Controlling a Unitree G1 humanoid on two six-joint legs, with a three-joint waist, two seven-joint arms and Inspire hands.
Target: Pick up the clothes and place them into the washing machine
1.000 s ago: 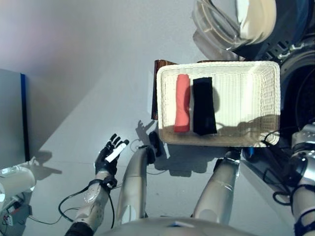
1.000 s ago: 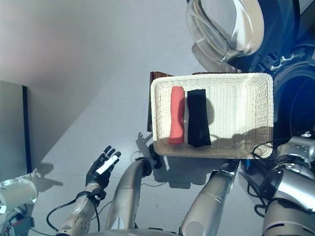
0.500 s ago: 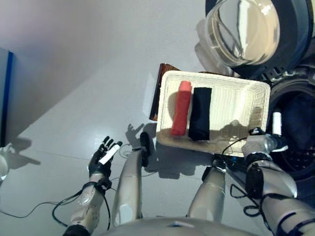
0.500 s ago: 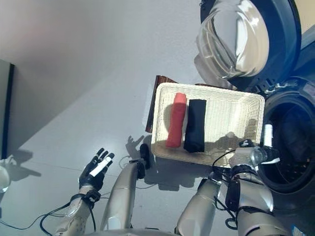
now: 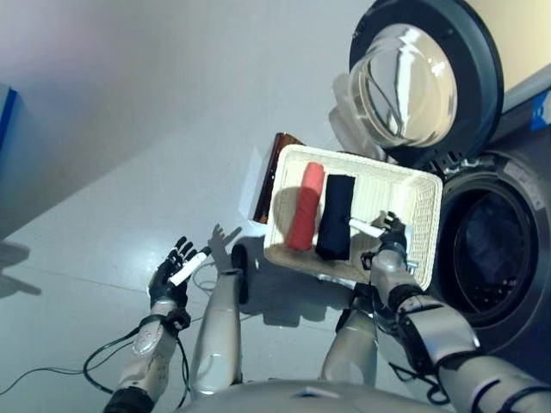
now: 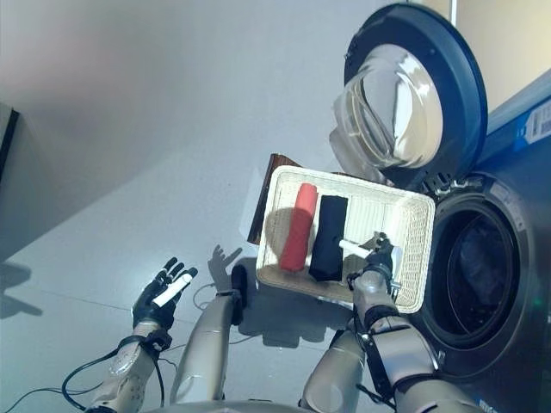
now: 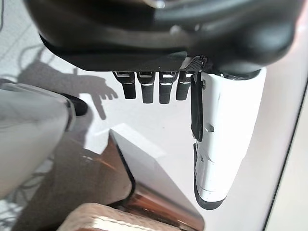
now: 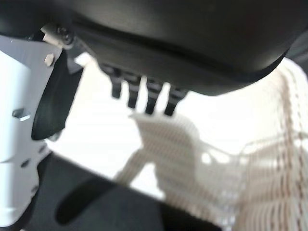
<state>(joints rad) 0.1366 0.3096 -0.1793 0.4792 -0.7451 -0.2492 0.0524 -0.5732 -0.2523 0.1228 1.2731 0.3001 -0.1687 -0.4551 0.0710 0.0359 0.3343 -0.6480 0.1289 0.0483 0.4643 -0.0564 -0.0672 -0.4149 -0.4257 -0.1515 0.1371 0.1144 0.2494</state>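
Observation:
A shallow white wicker basket [image 5: 417,194] rests on a low dark brown box [image 5: 273,172] beside the washing machine [image 5: 508,284]. In it lie a rolled red cloth [image 5: 304,206] and a folded black cloth [image 5: 335,216] side by side. My right hand [image 5: 386,237] is open over the basket's near right part, its white-covered thumb reaching toward the black cloth. The right wrist view shows the black cloth [image 8: 96,202] and the basket weave [image 8: 202,168] past straight fingers. My left hand [image 5: 172,274] is open and empty over the floor at the lower left.
The washing machine's round door [image 5: 422,82] stands open behind the basket. The dark drum opening [image 5: 482,249] lies right of the basket. Grey floor [image 5: 103,155] spreads to the left.
The camera has swung up and right, showing more of the machine. My right hand has moved from the basket's right edge in over the basket toward the black cloth. My left hand stays put.

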